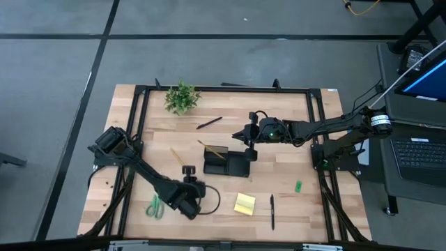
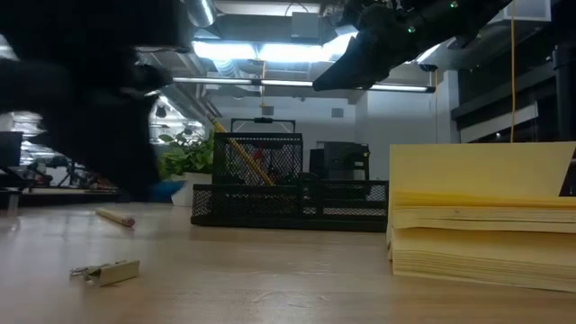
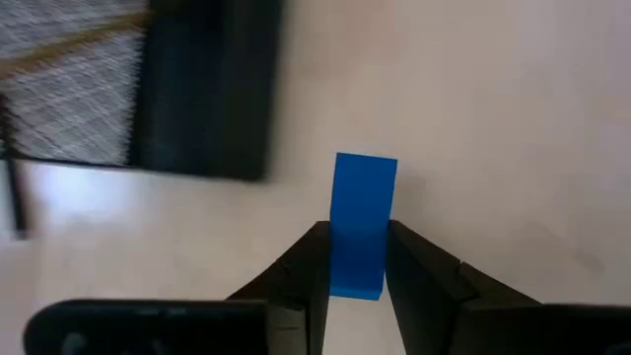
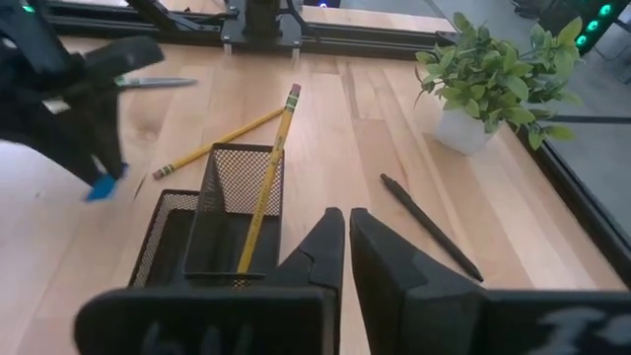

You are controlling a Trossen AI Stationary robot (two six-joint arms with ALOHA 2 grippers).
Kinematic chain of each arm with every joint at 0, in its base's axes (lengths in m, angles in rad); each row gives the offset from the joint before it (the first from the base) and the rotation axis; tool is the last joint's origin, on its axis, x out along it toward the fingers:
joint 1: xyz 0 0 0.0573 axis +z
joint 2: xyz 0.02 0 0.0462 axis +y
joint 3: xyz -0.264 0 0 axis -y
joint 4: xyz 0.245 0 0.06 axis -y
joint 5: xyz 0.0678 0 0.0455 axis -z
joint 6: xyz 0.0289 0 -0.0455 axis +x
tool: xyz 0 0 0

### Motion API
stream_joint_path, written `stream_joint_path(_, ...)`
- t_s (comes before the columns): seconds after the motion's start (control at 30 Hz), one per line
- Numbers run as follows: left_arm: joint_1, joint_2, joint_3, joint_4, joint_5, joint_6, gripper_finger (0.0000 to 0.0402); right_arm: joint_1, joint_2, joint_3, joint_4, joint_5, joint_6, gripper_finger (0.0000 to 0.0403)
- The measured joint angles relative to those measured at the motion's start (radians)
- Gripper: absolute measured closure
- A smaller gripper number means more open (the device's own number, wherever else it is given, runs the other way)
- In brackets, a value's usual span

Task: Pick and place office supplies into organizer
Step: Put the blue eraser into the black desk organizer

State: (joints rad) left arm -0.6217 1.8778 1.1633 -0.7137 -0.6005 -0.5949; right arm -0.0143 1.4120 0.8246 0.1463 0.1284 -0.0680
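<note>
left wrist: end effector [image 3: 357,258] grips blue block [image 3: 363,219]; hidden overhead

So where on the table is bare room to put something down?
Bare wood lies between the plant and the organizer, near the black pen. It is crowded near the sticky-note pad, the scissors and the left claw.

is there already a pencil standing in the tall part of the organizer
Yes, the right wrist view shows a yellow pencil leaning inside the tall mesh section of the organizer, its eraser end sticking out above the rim.
</note>
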Motion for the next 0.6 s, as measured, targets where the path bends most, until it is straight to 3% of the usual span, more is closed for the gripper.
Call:
stream_joint_path(0.2,0.065,0.000,0.000,0.000,-0.068,0.035,0.0315,0.000,0.000,0.000,-0.004,0.000,0.040,0.0377)
stream_joint_path(0.6,0.149,-0.091,0.001,0.034,-0.096,0.125,0.0315,0.000,0.000,0.001,-0.052,0.000,0.036,0.0377)
